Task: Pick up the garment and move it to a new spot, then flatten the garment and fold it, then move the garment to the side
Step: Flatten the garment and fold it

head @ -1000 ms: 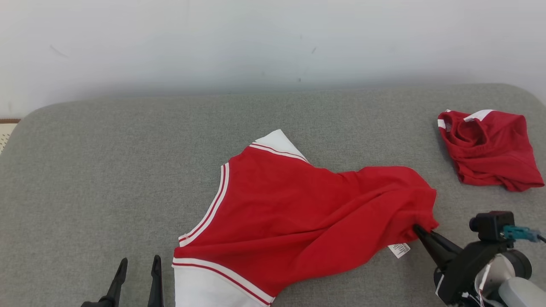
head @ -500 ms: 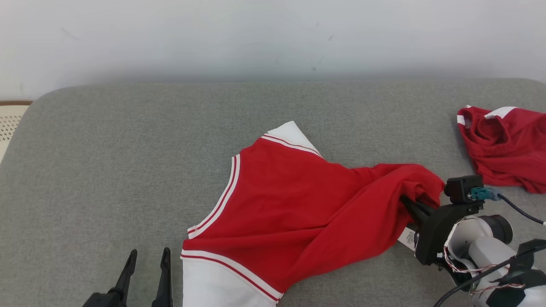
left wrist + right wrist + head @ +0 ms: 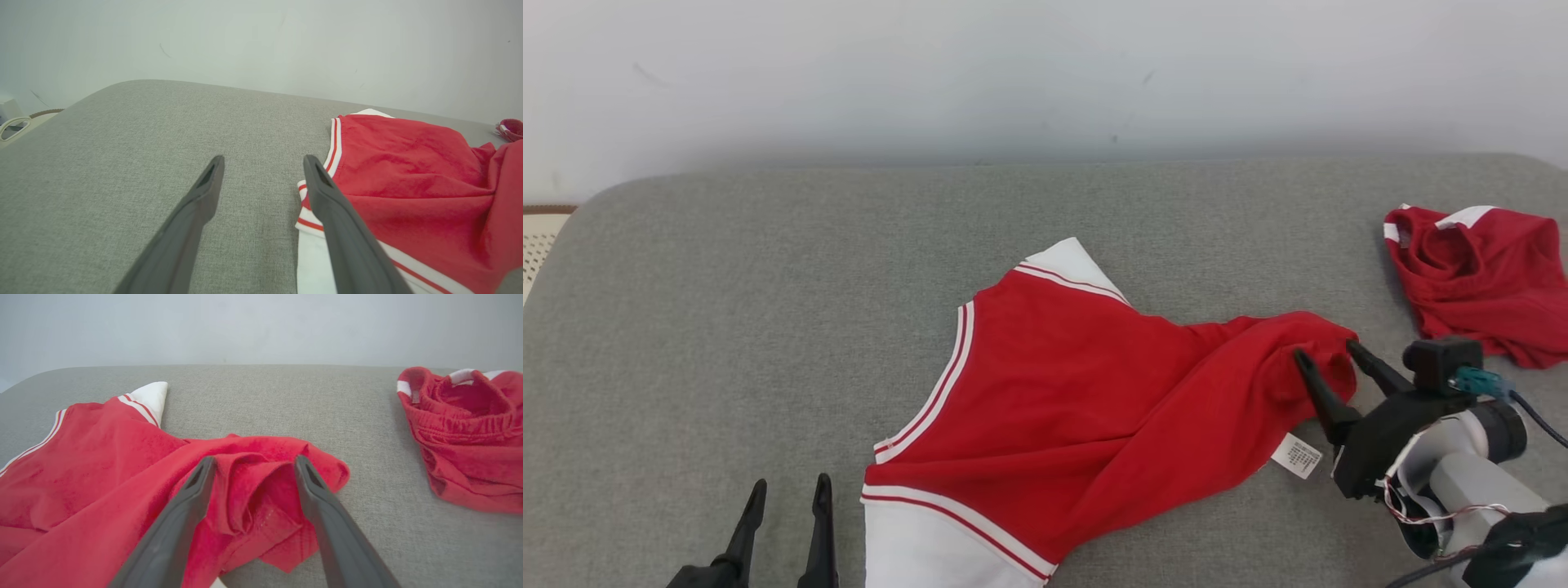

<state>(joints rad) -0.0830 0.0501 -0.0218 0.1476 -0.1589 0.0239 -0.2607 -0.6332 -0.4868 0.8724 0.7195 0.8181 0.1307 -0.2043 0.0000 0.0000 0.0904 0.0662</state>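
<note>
Across a grey, woven cushioned surface (image 3: 768, 286) with rounded corners, set against a plain pale wall (image 3: 1013, 73), the red garment (image 3: 1078, 384) lies spread near the middle. Its white, striped-edged parts point toward the wall and toward the robot, and its right end is bunched into folds. A white label (image 3: 1296, 455) pokes out from under that end. A second red garment (image 3: 1478, 278) sits crumpled at the far right, well apart from the first.

The left gripper (image 3: 792, 483) hovers over bare fabric just left of the garment's near white part, fingers spread and empty. The right gripper (image 3: 1325, 353) stands at the bunched end with its fingers apart, the folds lying loose between them.

Half a second ago those right fingers were pinched together in that bunched cloth; now they have opened and the cloth rests on the surface. The left gripper is spread as before.
</note>
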